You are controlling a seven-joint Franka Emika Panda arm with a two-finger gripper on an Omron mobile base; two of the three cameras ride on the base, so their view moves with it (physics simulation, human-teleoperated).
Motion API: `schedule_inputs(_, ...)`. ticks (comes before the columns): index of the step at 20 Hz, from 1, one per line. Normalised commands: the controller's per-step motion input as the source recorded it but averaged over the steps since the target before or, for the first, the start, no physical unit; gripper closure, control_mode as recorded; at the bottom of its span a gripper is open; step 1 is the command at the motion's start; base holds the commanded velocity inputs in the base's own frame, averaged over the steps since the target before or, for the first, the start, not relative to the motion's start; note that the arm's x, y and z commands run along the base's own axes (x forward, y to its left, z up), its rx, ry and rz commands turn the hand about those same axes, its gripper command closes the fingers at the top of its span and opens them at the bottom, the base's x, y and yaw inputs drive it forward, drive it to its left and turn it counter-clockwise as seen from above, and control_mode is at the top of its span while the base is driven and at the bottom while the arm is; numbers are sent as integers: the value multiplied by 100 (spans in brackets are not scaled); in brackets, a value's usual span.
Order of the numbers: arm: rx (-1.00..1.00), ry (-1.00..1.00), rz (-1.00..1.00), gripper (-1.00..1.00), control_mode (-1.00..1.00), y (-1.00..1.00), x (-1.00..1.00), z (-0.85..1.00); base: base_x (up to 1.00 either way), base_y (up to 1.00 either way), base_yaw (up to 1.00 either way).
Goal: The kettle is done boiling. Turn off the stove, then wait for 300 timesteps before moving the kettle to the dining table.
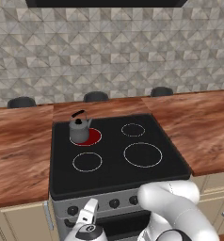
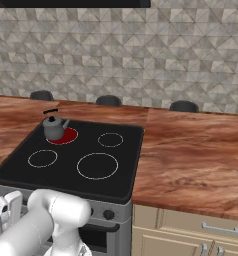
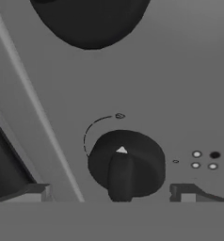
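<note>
Wood-grain counter (image 1: 20, 141) runs along a wall of grey patterned tile (image 1: 109, 52), with the stove (image 1: 118, 174) set into it; beige cabinet fronts (image 2: 191, 230) sit below. Three dark round stool tops (image 1: 96, 96) show just past the counter's far edge. The glass cooktop carries four ringed burners — the far-left one (image 1: 91, 137) glows red, the other three are plain white outlines. The kettle (image 1: 79, 129) stands upright on that red burner, spout toward the right, black handle arched over the lid.

The arm (image 1: 180, 212) folds low in front of the stove, its hand brought down to the grey front panel at the row of knobs (image 1: 115, 203). In the hand view the gripper (image 3: 114, 193) faces one knob (image 3: 125, 162) squarely: the two fingertips (image 3: 36, 192) stand wide apart, one on each side of the knob, and nothing is held between them. The knob's ridge points toward the camera's upper edge, with a small white triangle on it and a thin arc marked on the panel beside it. A second knob (image 3: 90, 21) is cut off at the top edge of that view.

Whether the fingertips touch the knob cannot be told. In the base views the hand is largely cut off by the lower edge, and the extractor hood (image 1: 107, 3) appears as a dark strip only.
</note>
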Motion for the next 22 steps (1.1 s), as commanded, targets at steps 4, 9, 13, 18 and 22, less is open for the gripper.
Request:
schedule_inputs(4, 0, 0, 2, -100, -100, 0, 10, -11, 0, 0, 0)
schedule_inputs(9, 0, 0, 1, -100, -100, 0, 2, -2, 0, 0, 0)
schedule_inputs(13, -3, -2, 1, -100, -100, 1, 0, 0, 0, 0, 0)
schedule_inputs(18, -2, -2, 2, -100, -100, 0, 0, 0, 0, 0, 0)
schedule_inputs(22, -2, -2, 2, -100, -100, 0, 0, 0, 0, 0, 0)
